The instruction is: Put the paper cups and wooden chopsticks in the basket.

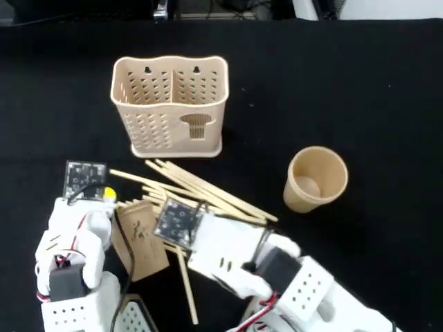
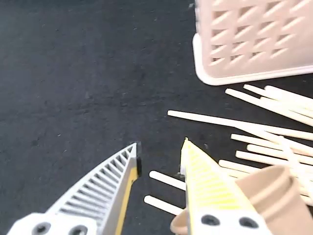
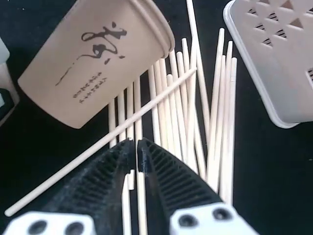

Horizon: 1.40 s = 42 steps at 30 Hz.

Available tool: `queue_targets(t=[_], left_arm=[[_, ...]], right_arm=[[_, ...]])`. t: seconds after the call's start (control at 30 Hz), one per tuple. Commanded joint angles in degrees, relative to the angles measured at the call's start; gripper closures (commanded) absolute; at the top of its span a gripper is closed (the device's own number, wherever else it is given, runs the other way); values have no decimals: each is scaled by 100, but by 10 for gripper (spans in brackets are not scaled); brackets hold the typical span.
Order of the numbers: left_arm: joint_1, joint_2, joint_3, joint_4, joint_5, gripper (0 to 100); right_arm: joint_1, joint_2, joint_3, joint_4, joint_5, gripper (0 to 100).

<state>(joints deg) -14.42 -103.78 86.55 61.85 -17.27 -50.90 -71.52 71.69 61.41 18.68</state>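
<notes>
A black table (image 1: 387,104) lies under both arms; the left gripper (image 2: 160,144) hangs spread open, with a printed paper cup (image 1: 138,238) on its side just beside it; the right gripper (image 3: 137,142) is pinched closed over the scattered wooden chopsticks (image 3: 195,112); the basket (image 1: 169,104) stands beyond it; an upright paper cup (image 1: 316,178) stands off to its right.

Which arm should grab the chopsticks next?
Right, probably. The right fingers sit directly above the pile of chopsticks, though they are shut, so they must open first. The left fingers are open but off at the stick ends, beside the tipped cup.
</notes>
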Motion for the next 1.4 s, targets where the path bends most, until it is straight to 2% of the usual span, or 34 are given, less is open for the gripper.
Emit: queue_targets(t=[0.0,0.17,0.37,0.5,0.63,0.83,1.07,1.2,1.27,1.37], left_arm=[[154,-53,-251,0,105,844],[163,-53,-101,35,484,844],[154,-53,-31,387,492,844],[110,-53,75,404,448,844],[110,-53,268,387,440,844],[110,-53,330,343,440,844],[101,-53,716,-352,440,844],[-48,-53,734,-396,440,844],[-251,-53,716,-396,431,844],[-532,-53,769,-545,325,844]], right_arm=[[-185,-418,224,-79,-26,956],[-589,-954,1253,-932,-97,956],[-1037,-1420,2484,-2400,-1407,956],[-1187,-1578,2519,-2558,-1688,956],[-1521,-1596,2501,-2426,-1688,959],[-1741,-1596,1895,-1530,-1679,958],[-1767,-1543,1631,-1240,-1670,957],[-1767,-1596,1279,-615,-897,959],[-1776,-1596,1024,-378,-747,959],[-2312,-1552,804,-70,-712,959]])
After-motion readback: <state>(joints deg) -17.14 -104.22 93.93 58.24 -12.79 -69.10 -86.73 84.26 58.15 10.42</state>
